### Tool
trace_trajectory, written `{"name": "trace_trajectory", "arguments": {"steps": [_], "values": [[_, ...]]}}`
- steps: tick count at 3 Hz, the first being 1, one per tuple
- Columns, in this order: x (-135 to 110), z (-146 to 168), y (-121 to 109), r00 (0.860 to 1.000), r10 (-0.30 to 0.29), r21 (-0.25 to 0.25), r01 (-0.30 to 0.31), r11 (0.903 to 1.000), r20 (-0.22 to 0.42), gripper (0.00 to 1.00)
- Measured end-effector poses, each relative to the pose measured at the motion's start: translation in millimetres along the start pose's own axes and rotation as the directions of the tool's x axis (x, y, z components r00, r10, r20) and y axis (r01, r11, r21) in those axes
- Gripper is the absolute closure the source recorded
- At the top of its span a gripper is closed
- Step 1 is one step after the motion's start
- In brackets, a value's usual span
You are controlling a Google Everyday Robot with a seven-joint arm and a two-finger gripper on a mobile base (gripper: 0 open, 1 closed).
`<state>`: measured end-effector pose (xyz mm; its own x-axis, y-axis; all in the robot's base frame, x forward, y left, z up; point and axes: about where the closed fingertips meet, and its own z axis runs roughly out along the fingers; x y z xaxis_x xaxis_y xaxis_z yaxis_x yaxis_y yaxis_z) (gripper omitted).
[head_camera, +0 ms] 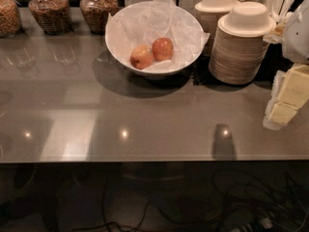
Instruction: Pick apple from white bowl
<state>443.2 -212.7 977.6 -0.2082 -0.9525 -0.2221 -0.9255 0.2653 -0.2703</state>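
Three glass jars point(48, 11) stand back left on the grey table point(145, 124), two beige bowl stacks point(241, 47) back right.

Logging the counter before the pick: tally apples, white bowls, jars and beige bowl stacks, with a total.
apples: 2, the apple and the paler apple
white bowl: 1
glass jars: 3
beige bowl stacks: 2
Total: 8
The gripper is at the right edge, away from the white bowl.

Gripper point(284, 103) at right edge, bowl stacks point(241, 50) beside white bowl point(160, 71)
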Motion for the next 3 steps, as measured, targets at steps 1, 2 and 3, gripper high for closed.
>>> {"name": "trace_trajectory", "arguments": {"steps": [1,2,3], "values": [[-18.1,11.2,-19.4,0.998,-0.013,0.048,0.010,0.9988,0.063,0.00],[-43.4,26.0,-51.7,0.990,-0.028,0.109,0.013,0.9939,0.139,0.00],[-68.1,38.6,-87.6,0.975,-0.034,0.169,-0.004,0.9856,0.219,0.00]]}}
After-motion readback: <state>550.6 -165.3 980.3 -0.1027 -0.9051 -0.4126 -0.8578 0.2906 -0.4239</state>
